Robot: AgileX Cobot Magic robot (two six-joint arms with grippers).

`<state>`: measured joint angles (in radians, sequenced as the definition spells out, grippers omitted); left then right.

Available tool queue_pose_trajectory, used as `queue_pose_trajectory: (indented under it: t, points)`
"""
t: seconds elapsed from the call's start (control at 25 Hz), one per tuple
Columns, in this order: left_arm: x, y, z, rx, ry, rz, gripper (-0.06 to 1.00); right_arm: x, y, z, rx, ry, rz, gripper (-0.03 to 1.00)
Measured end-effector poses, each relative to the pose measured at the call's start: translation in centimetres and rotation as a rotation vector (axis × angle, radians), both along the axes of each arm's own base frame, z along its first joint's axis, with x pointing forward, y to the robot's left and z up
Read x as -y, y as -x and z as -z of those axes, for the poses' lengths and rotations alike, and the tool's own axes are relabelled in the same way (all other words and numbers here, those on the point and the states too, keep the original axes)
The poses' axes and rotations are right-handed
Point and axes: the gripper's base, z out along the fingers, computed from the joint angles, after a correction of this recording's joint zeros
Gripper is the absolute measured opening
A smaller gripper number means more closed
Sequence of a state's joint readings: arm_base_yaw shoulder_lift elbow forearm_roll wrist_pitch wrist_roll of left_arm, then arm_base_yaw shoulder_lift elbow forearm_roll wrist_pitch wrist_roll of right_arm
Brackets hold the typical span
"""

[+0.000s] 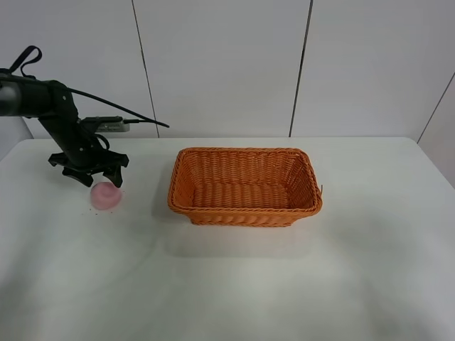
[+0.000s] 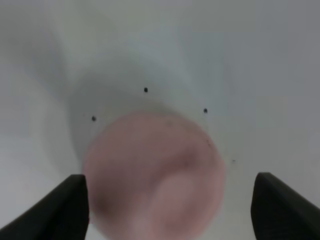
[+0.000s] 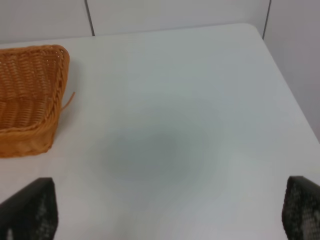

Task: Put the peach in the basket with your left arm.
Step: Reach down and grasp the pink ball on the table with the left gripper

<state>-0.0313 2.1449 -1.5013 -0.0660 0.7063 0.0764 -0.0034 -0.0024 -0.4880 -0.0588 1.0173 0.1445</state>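
My left black claw gripper (image 1: pixel 92 175) hangs spread wide, gripping nothing, straddling the small pale pink peach (image 1: pixel 105 196) at the left of the matte white table (image 1: pixel 298 284). The orange woven wicker basket (image 1: pixel 245 186) sits mid-table, well apart. Behind: white wall panels (image 1: pixel 220 64), dark seams. My right gripper (image 3: pixel 170 220) gapes wide, empty.

There was the left arm (image 1: pixel 44 106), matte black, built of thick rounded links. A black strap loop (image 1: pixel 28 57) stood off its top, and a thin black cable (image 1: pixel 121 110) trailed behind. The left gripper (image 1: pixel 92 174) was black too, a claw of stubby fingers (image 2: pixel 55 212). The right gripper (image 3: pixel 169 212) showed dark, blocky fingertips (image 3: pixel 35 210) with a fine speckled texture.
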Motion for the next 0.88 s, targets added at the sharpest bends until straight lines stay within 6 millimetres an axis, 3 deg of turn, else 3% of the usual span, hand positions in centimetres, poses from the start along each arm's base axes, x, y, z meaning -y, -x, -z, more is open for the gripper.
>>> queue_pose_trajectory:
  t: [0.24,0.88]
  points:
    - [-0.3,-0.2,1.7,-0.013,-0.042,0.031,0.78,0.0,0.0,0.0,0.0,0.0,0.0,0.69]
    - [-0.3,-0.3,2.7,-0.031,-0.043,0.025,0.75,0.0,0.0,0.0,0.0,0.0,0.0,0.69]
